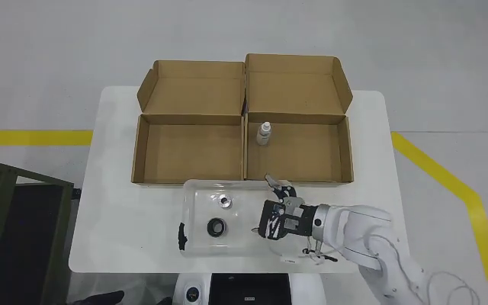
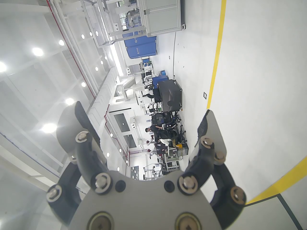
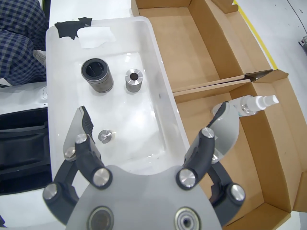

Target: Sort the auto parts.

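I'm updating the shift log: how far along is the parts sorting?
Done: one spray bottle stands in the right cardboard box. In hand: nothing; the right gripper hangs open above the clear bin. Remaining: three metal parts sit in the bin, a large bearing, a smaller bushing and a small piece.

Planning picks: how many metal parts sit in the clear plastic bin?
3: a large dark cylindrical bearing, a smaller grey metal cylinder beside it, and a small silver piece near the right gripper.

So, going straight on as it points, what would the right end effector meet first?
Probably the table top beyond the clear plastic tray; depth unclear.
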Robot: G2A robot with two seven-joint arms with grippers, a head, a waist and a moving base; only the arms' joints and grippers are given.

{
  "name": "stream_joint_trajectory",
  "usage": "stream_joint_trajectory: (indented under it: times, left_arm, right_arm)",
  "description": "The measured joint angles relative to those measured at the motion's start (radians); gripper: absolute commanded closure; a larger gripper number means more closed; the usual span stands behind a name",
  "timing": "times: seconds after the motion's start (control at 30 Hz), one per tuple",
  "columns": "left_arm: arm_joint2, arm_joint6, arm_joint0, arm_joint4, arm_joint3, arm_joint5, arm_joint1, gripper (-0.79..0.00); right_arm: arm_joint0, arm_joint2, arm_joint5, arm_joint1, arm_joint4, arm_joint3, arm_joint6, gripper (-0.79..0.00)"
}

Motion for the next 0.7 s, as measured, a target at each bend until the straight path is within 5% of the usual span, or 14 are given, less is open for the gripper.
stream_joint_trajectory:
  times: [0.6,0.7]
  left_arm:
    - [0.0,0.0,0.0,0.0,0.0,0.0,0.0,-0.785]
    - [0.0,0.0,0.0,0.0,0.0,0.0,0.0,-0.785]
  right_arm:
    - [-0.016,-0.045,-0.037,0.017,-0.06,0.045,0.047,-0.785]
    - [-0.007,-0.054,-0.039,0.018,-0.059,0.053,0.06,-0.686]
